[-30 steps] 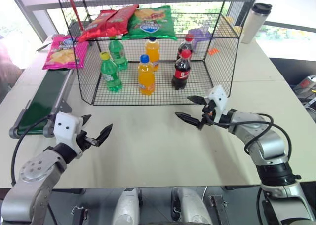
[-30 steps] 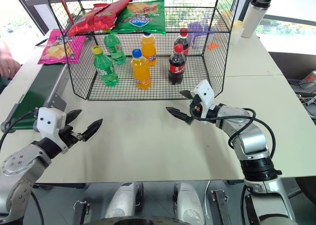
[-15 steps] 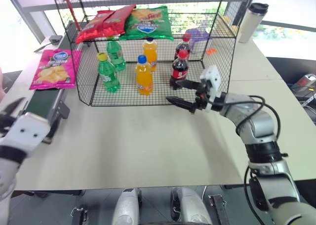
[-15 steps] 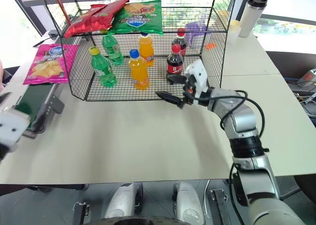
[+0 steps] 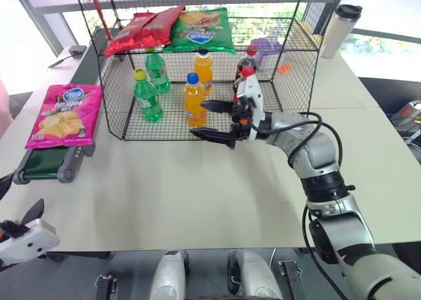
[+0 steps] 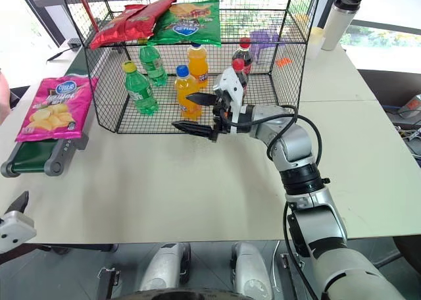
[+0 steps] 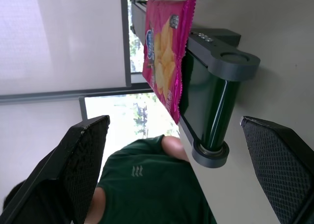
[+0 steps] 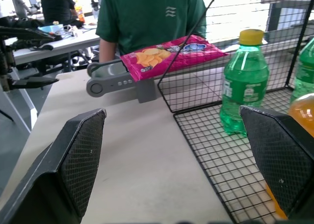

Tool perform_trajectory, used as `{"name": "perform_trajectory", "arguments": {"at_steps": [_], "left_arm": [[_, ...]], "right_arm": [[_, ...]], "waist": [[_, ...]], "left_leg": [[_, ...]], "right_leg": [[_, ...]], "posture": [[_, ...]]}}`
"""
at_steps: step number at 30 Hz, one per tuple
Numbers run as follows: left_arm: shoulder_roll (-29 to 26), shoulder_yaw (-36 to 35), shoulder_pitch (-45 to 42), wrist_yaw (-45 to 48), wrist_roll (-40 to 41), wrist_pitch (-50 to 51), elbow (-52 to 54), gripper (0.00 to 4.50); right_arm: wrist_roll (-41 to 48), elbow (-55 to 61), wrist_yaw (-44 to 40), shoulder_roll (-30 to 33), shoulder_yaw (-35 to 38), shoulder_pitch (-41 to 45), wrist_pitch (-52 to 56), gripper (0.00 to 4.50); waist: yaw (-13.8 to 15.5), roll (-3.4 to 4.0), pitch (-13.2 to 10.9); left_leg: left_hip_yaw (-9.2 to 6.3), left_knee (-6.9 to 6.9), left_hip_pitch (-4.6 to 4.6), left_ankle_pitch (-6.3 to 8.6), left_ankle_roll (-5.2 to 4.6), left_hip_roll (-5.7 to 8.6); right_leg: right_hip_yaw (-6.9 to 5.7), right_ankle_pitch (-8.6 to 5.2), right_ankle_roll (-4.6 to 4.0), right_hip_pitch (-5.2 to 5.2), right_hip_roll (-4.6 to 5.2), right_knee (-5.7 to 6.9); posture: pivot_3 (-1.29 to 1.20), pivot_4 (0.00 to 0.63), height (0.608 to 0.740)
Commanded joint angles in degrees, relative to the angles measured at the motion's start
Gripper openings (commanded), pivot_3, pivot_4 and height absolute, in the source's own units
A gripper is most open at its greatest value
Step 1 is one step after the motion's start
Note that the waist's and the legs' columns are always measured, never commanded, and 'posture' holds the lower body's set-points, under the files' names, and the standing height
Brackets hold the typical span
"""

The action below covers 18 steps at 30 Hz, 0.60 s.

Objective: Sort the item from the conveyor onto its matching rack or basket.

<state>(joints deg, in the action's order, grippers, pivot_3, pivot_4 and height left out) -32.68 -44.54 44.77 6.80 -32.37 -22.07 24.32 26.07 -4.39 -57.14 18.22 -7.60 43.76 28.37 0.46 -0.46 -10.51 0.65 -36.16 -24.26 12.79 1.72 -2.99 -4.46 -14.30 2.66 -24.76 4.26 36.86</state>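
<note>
left gripper (image 5: 16, 229): jaws apart, low at left | right gripper (image 5: 216, 120): jaws apart, pointing left

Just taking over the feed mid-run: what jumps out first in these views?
The magenta-pink chip bag lies flat at the near end of the green conveyor, on the table's left side. Right of it stands the black wire-mesh cage, with red and green chip bags on its top shelf and soda bottles inside. The right gripper hangs open just before the cage front.

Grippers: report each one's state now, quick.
Left gripper: open, holding nothing.
Right gripper: open, holding nothing, in front of the black wire-mesh cage.
</note>
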Motion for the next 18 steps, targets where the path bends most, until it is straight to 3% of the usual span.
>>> {"name": "perform_trajectory", "arguments": {"at_steps": [1,18], "left_arm": [[1.4,-2.4,-0.1,-2.8,-2.5,-0.5,0.4,4.43],[2.9,4.2,-5.4,-5.2,-8.3,2.9,-3.0,4.43]], "right_arm": [[1.0,3.2,0.1,-0.8,0.1,-0.3,0.0,4.5],[-1.3,1.9,1.8,-0.7,0.2,-2.4,-1.7,4.5]], "waist": [[-0.1,0.0,0.0],[-0.2,-0.03,0.0]], "left_leg": [[0.0,0.0,0.0,0.0,0.0,0.0],[0.03,-0.03,0.0,0.0,0.0,0.0]], "right_leg": [[0.0,0.0,0.0,-0.01,0.0,0.01],[0.0,0.01,0.01,-0.05,0.0,0.15]], "posture": [[0.0,0.15,0.74],[0.0,0.15,0.74]]}}
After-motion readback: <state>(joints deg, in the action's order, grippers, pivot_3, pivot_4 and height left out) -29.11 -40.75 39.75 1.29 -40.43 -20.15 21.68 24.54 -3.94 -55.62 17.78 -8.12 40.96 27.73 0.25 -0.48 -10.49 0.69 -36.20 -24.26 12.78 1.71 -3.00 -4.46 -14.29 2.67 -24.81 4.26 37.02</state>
